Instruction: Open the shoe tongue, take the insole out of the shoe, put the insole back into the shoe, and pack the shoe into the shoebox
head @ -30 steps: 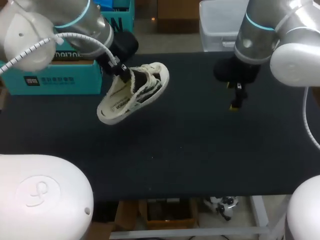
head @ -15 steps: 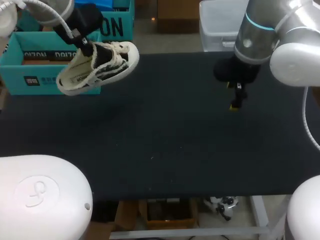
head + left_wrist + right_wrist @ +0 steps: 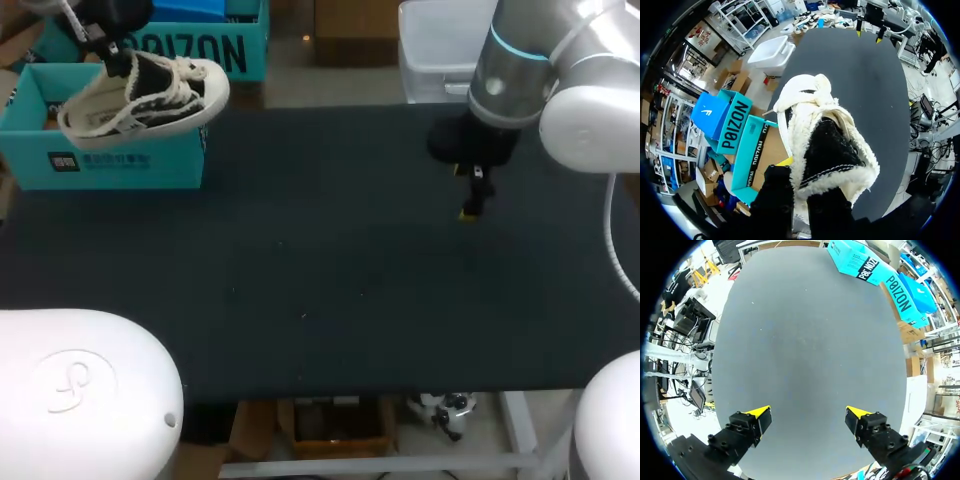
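Left claw (image 3: 112,57) grips shoe (image 3: 150,95) over the shoebox (image 3: 110,165); right claw (image 3: 807,420) spread wide.

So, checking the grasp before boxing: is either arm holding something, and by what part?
The left gripper clamps the black-and-cream fleece-lined shoe by the fuzzy rim of its opening; the right gripper is open, empty.
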Controlling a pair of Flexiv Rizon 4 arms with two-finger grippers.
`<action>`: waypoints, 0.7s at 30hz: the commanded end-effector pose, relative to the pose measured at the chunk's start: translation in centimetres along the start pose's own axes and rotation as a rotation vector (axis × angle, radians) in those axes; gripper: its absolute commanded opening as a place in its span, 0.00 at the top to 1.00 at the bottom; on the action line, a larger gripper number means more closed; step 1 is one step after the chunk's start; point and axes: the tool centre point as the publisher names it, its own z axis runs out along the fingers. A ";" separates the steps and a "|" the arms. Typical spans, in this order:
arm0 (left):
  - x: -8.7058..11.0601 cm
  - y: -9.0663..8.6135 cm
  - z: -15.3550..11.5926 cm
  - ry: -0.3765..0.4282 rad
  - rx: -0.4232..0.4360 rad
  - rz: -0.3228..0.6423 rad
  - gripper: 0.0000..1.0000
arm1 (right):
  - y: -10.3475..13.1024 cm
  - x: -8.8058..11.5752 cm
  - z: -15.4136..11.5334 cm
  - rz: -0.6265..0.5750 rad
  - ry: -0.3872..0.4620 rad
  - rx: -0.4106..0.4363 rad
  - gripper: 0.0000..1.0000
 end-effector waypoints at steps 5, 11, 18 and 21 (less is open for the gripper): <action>-6.8 3.7 1.6 0.060 0.028 0.004 1.00 | 0.0 0.0 -0.1 -0.001 0.002 0.000 0.00; -10.0 6.1 3.0 0.054 0.040 0.045 1.00 | 0.0 0.0 -0.1 -0.001 0.002 0.000 0.00; -13.0 7.9 6.1 0.073 0.044 0.109 1.00 | 0.0 0.0 -0.1 -0.001 0.002 0.000 0.00; -13.7 7.9 7.4 0.070 0.046 0.138 1.00 | 0.0 0.0 -0.1 -0.001 0.002 0.000 0.00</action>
